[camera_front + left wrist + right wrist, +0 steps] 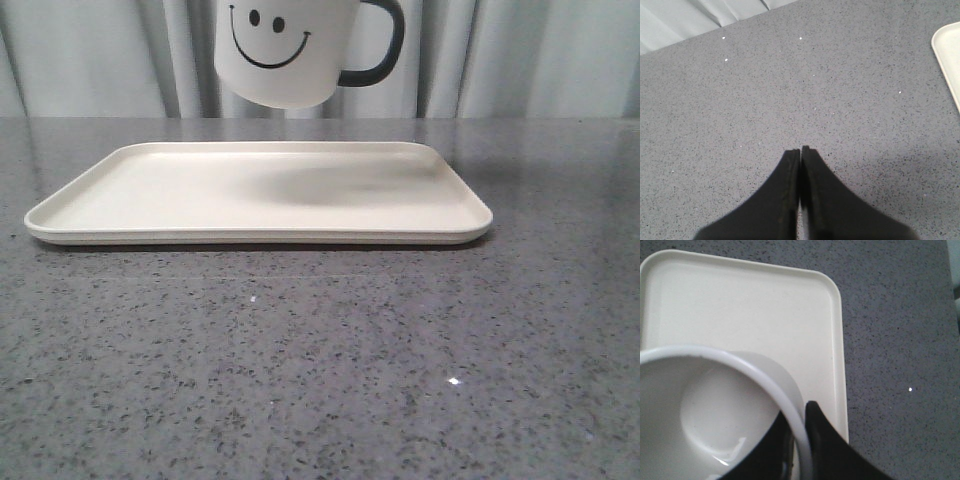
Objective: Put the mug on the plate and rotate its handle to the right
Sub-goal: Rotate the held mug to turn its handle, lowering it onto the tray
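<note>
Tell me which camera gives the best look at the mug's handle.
The front view: the black handle sticks out on the right of the lifted mug, above the plate. The right wrist view shows only the mug's rim and inside, pinched by the right end effector. The left wrist view misses the mug.

text: none readable | sign: black smiley face on mug [290, 50] side

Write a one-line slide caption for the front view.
Smiley-face mug held in the air above the cream plate on the grey speckled table, its black handle pointing right.
</note>
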Controlling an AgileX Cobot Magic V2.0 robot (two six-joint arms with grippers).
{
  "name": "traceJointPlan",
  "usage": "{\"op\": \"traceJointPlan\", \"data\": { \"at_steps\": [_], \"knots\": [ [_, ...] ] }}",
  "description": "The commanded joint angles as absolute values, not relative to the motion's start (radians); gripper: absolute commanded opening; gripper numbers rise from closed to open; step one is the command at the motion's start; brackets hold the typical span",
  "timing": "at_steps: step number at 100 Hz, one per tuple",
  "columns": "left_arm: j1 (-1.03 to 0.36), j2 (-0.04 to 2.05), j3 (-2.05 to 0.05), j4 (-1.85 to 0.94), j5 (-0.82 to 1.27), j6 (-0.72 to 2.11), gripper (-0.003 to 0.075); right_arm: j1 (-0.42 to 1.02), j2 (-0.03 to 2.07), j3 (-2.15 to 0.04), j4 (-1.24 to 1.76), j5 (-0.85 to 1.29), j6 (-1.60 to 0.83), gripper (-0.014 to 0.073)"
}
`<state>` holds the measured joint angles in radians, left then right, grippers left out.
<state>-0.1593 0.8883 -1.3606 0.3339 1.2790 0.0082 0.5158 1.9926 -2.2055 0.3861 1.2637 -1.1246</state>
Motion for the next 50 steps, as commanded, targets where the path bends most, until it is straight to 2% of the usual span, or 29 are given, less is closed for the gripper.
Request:
{"op": "traceJointPlan", "data": {
  "at_steps": [1, 50],
  "knots": [
    [-0.157, 0.883, -1.382, 0.354, 1.236, 0.0, -0.002, 0.525, 1.953, -2.233, 0.41, 1.337, -1.139, -0.0116],
    [-0.157, 0.883, -1.382, 0.354, 1.236, 0.0, -0.002, 0.529, 1.998, -2.23, 0.384, 1.337, -1.128, -0.0116]
  ]
}}
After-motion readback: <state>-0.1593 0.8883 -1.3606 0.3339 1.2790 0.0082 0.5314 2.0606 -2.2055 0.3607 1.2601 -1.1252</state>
